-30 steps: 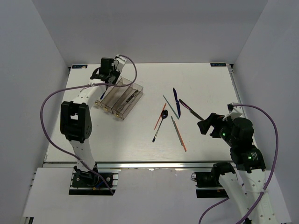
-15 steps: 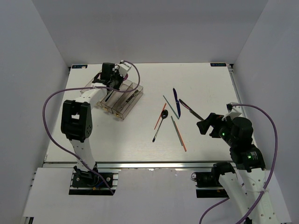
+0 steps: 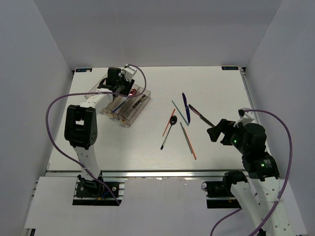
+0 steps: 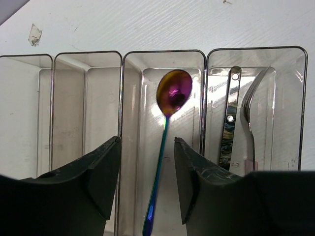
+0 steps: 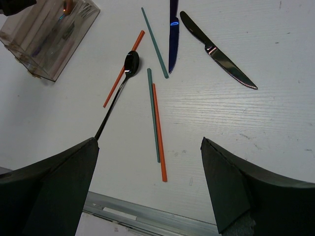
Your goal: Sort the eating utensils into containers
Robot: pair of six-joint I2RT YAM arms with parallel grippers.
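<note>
Utensils partly sorted: pink spoon, knife, fork inside tray, far left corner; seven more on desk. Left gripper, right gripper open, empty.

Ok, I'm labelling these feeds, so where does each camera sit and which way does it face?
Top external: above and behind, facing down on the table; both arms show.
Left wrist: over the tray, facing down at a pink spoon; own fingers show.
Right wrist: facing down at a loose dark spoon; own fingers show.
Shared: top and right wrist both show that dark spoon.
</note>
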